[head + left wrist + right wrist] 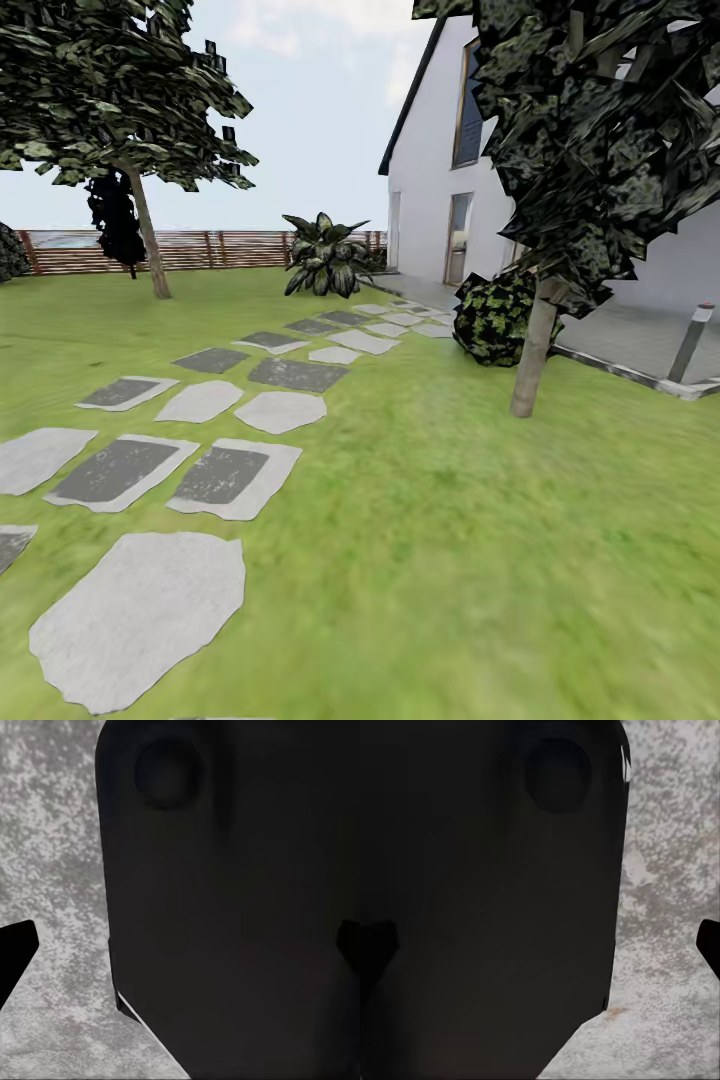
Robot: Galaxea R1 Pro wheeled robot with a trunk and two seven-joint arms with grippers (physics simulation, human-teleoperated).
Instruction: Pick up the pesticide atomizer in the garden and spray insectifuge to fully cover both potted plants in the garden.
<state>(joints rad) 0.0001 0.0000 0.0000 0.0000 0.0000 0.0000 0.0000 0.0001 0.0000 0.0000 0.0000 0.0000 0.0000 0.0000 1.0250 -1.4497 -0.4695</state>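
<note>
Stepping stones (150,610) across garden lawn (480,560)

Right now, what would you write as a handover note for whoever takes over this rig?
Left hand: fingertips at the frame edges, apart, nothing between them; it hangs beside a dark body panel over mottled grey paving.
Right hand: the same, open and empty.
The head camera faces the lawn, the stepping stones, two trees, the fence and the house. A broad-leaved plant stands far off by the path.
Done: nothing evident. Left: find and pick up the atomizer, then spray both plants.
</note>
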